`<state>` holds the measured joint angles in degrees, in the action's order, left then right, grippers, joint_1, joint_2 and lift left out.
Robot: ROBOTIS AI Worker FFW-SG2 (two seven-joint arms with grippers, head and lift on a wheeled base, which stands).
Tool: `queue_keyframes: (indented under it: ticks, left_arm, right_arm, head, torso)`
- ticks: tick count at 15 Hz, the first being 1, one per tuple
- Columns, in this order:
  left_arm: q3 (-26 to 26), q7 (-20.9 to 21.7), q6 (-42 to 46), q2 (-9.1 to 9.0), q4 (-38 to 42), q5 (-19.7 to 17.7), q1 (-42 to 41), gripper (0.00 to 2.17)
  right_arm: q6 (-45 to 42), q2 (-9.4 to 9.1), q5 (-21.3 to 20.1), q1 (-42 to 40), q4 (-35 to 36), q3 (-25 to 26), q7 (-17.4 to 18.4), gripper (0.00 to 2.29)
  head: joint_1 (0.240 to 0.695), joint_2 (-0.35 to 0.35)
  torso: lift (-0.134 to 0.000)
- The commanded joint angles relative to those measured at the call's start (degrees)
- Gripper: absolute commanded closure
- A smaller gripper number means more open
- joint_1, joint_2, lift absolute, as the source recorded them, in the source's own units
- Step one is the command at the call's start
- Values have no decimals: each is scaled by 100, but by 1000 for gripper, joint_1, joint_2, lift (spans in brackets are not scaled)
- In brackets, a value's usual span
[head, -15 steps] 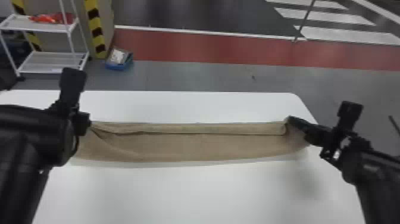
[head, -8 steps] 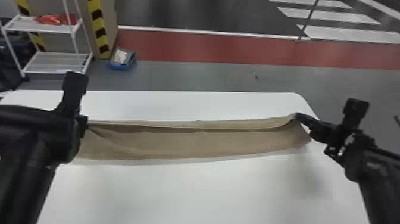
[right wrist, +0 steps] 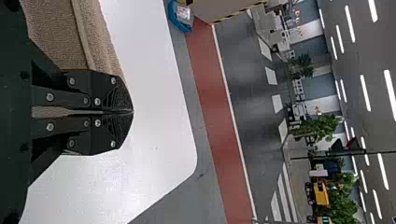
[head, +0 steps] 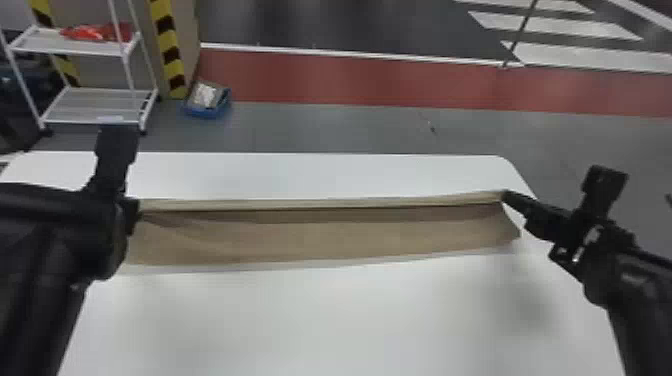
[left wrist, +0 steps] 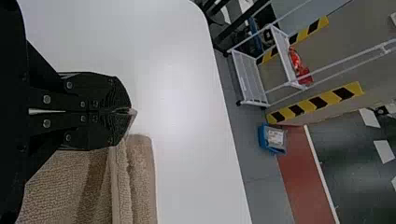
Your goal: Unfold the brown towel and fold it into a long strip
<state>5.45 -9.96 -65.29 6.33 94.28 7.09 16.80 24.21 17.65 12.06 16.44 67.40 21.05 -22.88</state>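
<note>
1. The brown towel [head: 325, 240] lies drawn out lengthwise across the white table [head: 360, 315] as the right gripper [right wrist: 132, 112] shifts outward and toward the far side compared with a second ago, the left gripper [left wrist: 132, 111] edging slightly outward at the other end
2. The folded band [head: 320, 204] along the towel's far side, broad and flat in the earlier head view, now appears slimmer and straighter, with a dark line of shadow beneath it that suggests an edge pulled taut and slightly raised
3. For the task, the change reads as a straightening pull on the fold: the cloth is opened out to its full length and already long and narrow, though the band covers only part of its width and more folding or smoothing looks due
4. At the left end, the gripper's fingers are pressed together, a sliver of pale cloth pinched at their tips and the folded layers hanging just beside them
5. At the right end, the fingertips meet with no gap, the far corner of the towel apparently caught between them, while the nearer corner [head: 518, 234] spreads free of the grip
6. An uneven release could let the band slip askew, so both ends would best be laid down together
</note>
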Motion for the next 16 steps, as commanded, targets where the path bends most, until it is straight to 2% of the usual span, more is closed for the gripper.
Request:
queue_keyframes:
  ticks: [1,2,3,4,7,11,16]
  left_arm:
    - [27,11,29,0,55,29,-36,1133]
    - [27,20,82,0,64,29,-63,437]
    - [9,11,169,9,143,55,-115,16]
    - [-17,-50,380,9,231,64,-212,-1]
    - [-254,-59,1242,9,556,-41,-520,36]
    - [-386,-173,1470,9,890,-85,-889,36]
    - [-685,-59,1540,9,1268,-630,-1240,46]
  right_arm:
    - [-35,-33,-11,17,-8,-84,99,896]
    - [-52,-42,-2,17,-17,-92,125,471]
    - [-87,-51,16,17,-17,-92,134,194]
    - [-140,-51,25,17,-17,-75,134,110]
    - [-474,-51,104,-54,-8,13,134,110]
    - [-1599,-33,499,-423,98,83,-6,113]
    - [-1617,-16,684,-862,528,215,-112,117]
  head:
    - [695,-145]
    - [695,-145]
    - [695,-144]
    - [695,-143]
    - [695,-140]
    - [695,-141]
    - [695,-154]
  torso:
    - [-123]
    - [-123]
    - [-123]
    - [-123]
    - [-123]
    - [-123]
    - [-123]
